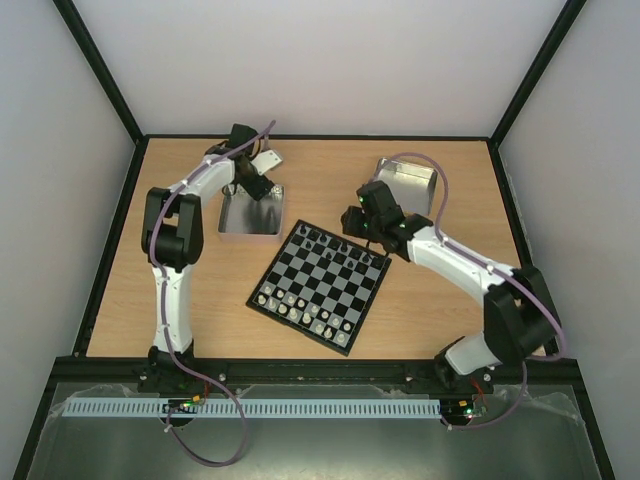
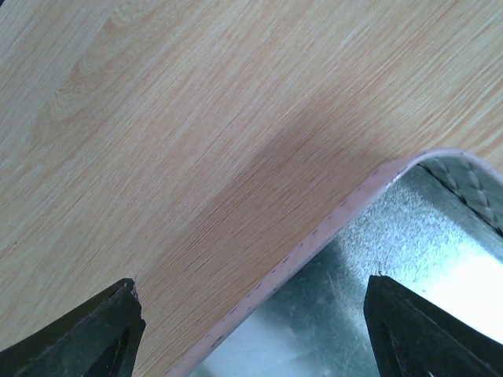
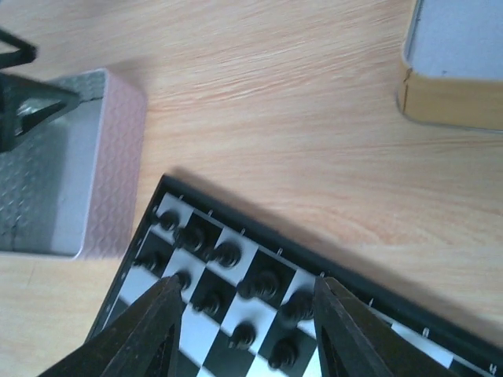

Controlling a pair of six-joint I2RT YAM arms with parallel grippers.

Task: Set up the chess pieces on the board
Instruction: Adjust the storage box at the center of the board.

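status: nothing gripped on either side

the board [image 1: 322, 282] sits mid-table [image 1: 200, 300], turned diagonally. pale pieces [image 1: 300, 305] line its near rows, and the black chess pieces [image 1: 335, 243] stand on the far rows. the right claw [image 3: 247, 283] hovers over the board's far corner, fingers spread, with black pieces below it but none pinched. further back, the left claw [image 2: 253, 283] hangs over the rim of the left metal tray [image 1: 248, 236], fingers spread wide and empty. a second tray [image 1: 408, 178] sits far right.
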